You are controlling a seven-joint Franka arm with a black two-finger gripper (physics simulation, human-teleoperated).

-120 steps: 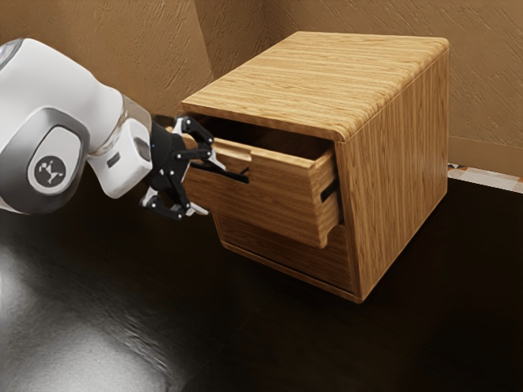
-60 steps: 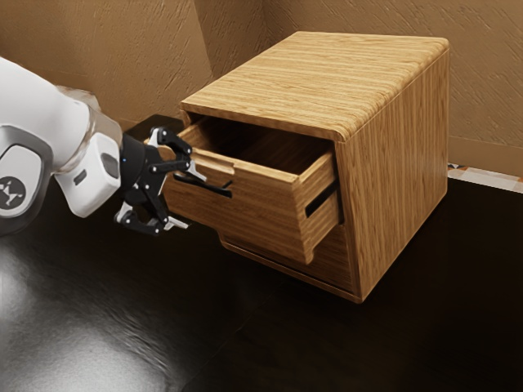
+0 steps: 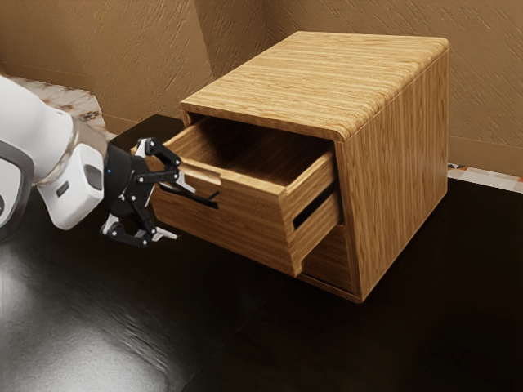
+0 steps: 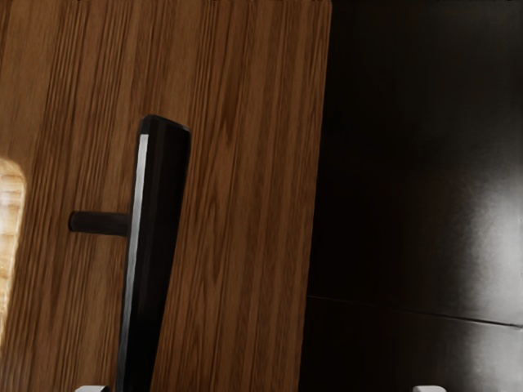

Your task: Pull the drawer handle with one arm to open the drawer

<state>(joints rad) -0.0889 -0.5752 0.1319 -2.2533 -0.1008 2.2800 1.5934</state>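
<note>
**Position.** In the exterior view the cabinet stands on the dark bench. Its upper drawer is drawn partly out toward 8 o'clock, and the inside is open to view. The black handle lies across the drawer front. My hand is on it, at 9 o'clock from the drawer, with the arm coming in from that side.

**Hand.** The fingers stand wide apart. In the wrist view the handle runs close beside one fingertip, and the other fingertip is well apart from it over the bench. I read the handle as lying between open fingers, not clamped from both sides. One handle post shows against the drawer front.

**Progress.** I judge the drawer partly open, with much travel likely left.

**Risks.**
- The hand could slip off the handle, because only one finger sits near the bar and there is no two-sided hold.
- The drawer could reach the end of its run. Pulling on from there may drag the whole cabinet across the bench or bring the drawer out.
- A pull angled off the drawer's line, toward 6 or 10 o'clock, could skew the drawer and jam it.
</note>
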